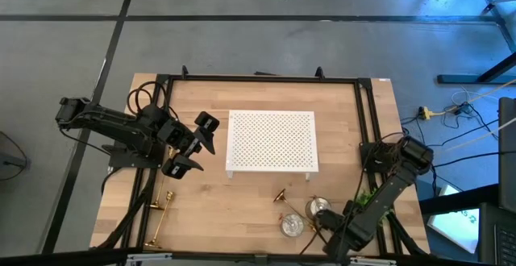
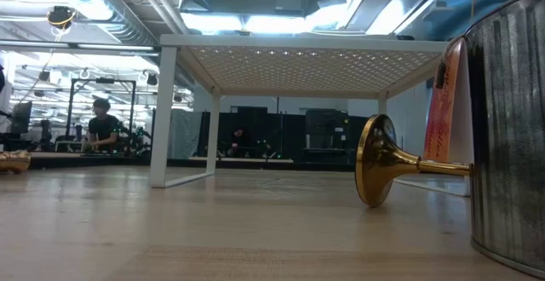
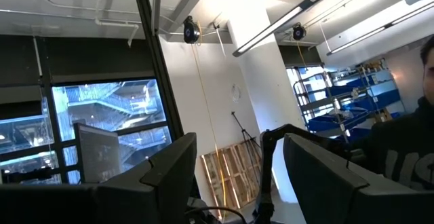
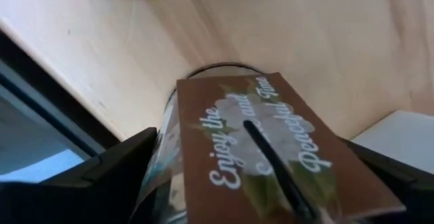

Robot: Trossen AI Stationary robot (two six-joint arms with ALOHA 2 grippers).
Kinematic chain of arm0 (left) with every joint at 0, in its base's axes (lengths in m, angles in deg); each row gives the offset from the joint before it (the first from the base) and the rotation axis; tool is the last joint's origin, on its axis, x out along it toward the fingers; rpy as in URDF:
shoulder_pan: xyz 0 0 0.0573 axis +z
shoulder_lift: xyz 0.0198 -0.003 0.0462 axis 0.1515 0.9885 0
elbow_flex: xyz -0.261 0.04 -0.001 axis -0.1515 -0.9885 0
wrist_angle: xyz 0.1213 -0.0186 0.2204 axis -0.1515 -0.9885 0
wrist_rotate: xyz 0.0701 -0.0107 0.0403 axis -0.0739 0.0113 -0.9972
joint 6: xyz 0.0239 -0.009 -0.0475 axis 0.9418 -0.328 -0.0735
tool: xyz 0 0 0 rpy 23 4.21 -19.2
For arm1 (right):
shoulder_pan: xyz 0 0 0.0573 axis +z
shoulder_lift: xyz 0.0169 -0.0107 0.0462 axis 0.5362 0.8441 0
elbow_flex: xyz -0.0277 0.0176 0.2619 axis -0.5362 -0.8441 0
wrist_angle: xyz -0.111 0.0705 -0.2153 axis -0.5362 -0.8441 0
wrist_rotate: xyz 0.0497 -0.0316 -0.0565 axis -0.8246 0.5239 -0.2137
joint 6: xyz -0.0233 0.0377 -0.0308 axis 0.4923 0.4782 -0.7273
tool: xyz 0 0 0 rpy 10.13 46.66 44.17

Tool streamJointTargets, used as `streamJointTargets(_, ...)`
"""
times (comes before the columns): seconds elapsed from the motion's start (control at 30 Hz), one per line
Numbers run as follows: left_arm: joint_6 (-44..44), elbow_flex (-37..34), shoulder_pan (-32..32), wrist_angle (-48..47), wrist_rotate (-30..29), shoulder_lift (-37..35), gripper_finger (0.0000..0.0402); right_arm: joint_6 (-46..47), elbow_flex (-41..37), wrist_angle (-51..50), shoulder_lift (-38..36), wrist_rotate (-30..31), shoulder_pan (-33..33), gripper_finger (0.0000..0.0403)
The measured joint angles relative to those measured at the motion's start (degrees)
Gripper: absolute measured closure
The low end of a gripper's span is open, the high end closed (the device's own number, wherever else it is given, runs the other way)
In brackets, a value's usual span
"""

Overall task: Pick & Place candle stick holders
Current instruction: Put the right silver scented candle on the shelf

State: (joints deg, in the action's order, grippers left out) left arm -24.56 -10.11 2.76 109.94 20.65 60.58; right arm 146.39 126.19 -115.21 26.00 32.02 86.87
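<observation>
**Desk:** Which gripper is on the job here?

**Photographer:** The right gripper [image 4: 271,176], low at the table's near edge, around 5 o'clock from the white perforated stand [image 1: 272,141]. Its fingers stand wide on either side of a silver holder [image 4: 196,115] with a brown card reading "Enjoy the Peaceful Time" [image 4: 271,139] on top. I can't tell whether the pads touch it, so call it straddled, not held.

**Desk:** And the rest of the candle pieces?

**Photographer:** A second silver holder [image 1: 292,225] sits just beside it, toward 9 o'clock. A gold candlestick [image 2: 396,163] lies on its side close by, flared base toward the stand, stem running back toward the gripper. Two more gold candlesticks [image 1: 160,218] lie close together at the near left edge, stems running roughly 12 to 6.

**Desk:** The left arm?

**Photographer:** The left gripper [image 1: 192,147] hangs raised at 9 o'clock from the stand, fingers parted, empty. The right is plainly nearer the silver pieces.

**Desk:** Anything on the stand?

**Photographer:** Its top looks bare.
</observation>
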Motion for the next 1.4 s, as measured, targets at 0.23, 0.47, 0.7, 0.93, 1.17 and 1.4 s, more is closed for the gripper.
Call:
streamJointTargets(0.23,0.0,0.0,0.0,0.0,0.0,0.0,0.0184,-2.4,3.9,-4.6,0.0,0.2,-1.4,0.0044)
streamJointTargets(0.47,0.0,0.0,0.0,0.0,0.0,0.0,0.0184,-5.2,12.6,-16.3,0.0,1.2,-2.9,0.0044)
streamJointTargets(0.7,0.0,0.0,0.0,0.0,0.0,0.0,0.0184,-10.0,24.1,-28.8,-0.1,7.3,-5.0,0.0044)
streamJointTargets(0.93,-0.9,0.0,0.0,-0.5,0.1,0.0,0.0184,-21.9,30.4,-32.2,-0.4,11.8,-10.3,0.0044)
streamJointTargets(1.17,-3.0,0.0,-0.5,-1.0,0.2,0.0,0.0184,-36.6,31.0,-32.3,-0.6,12.0,-18.1,0.0044)
streamJointTargets(1.4,-3.0,0.0,-2.4,-1.4,0.2,0.0,0.0184,-50.4,31.1,-32.2,-0.6,16.3,-26.4,0.0045)
